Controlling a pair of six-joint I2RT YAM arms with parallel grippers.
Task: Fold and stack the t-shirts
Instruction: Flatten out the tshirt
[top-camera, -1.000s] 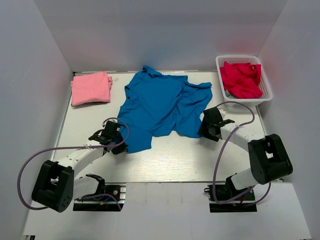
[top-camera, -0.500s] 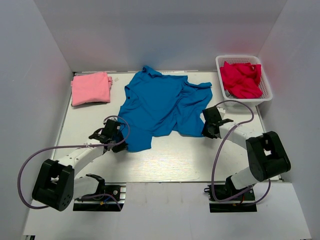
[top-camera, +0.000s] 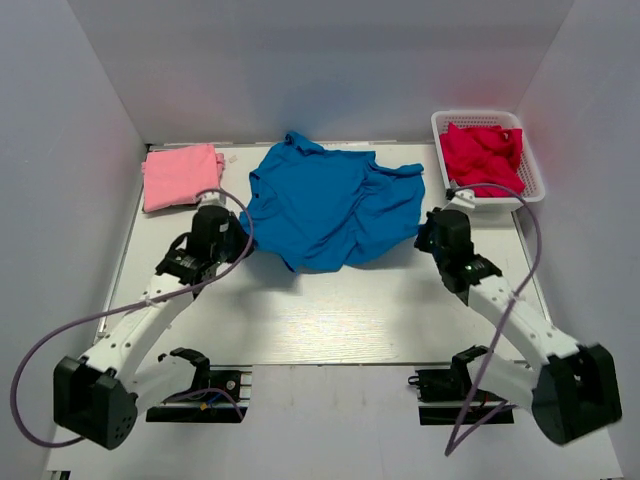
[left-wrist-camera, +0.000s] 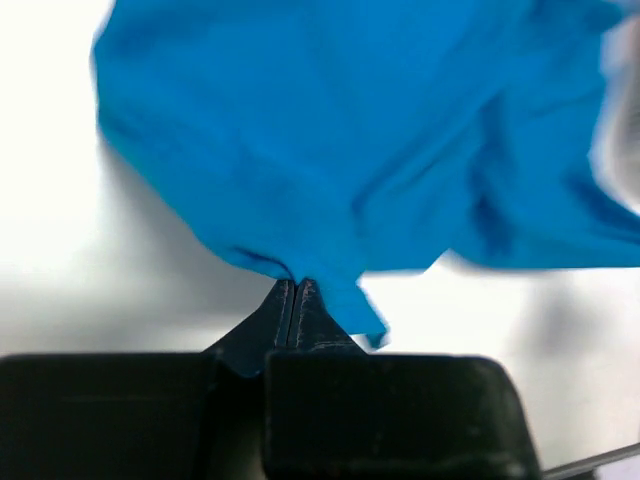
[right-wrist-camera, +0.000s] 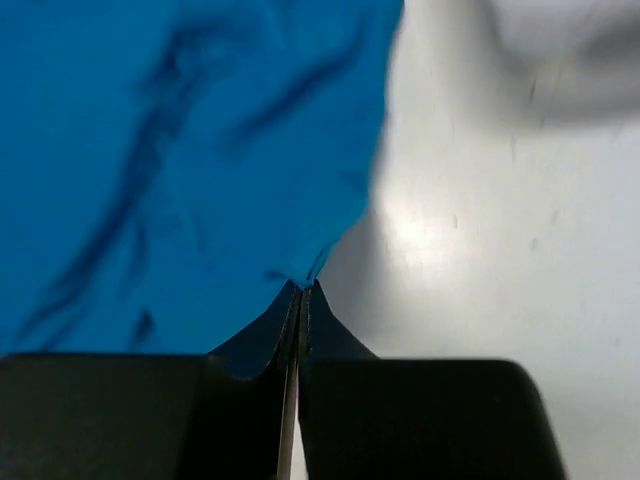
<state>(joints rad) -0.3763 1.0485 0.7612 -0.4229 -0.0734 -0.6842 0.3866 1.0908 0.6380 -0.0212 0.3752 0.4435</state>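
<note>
The bright blue t-shirt (top-camera: 330, 205) lies crumpled at the middle back of the table, its near part lifted and bunched. My left gripper (top-camera: 238, 238) is shut on the shirt's lower left edge; the left wrist view shows blue cloth (left-wrist-camera: 340, 150) pinched at the closed tips (left-wrist-camera: 294, 285). On the other side my right gripper (top-camera: 425, 232) is shut on the shirt's lower right edge, with blue cloth (right-wrist-camera: 170, 150) caught at its tips (right-wrist-camera: 301, 288). A pale pink t-shirt (top-camera: 181, 176) lies folded at the back left.
A white basket (top-camera: 535, 190) at the back right holds red cloth (top-camera: 483, 157). White walls close the table in at the back and both sides. Purple cables loop from both arms over the near part of the table.
The right gripper has shut on the blue shirt's right edge. Both arms have moved toward the back, dragging the shirt's near hem up and away, so the shirt is now bunched shorter.
</note>
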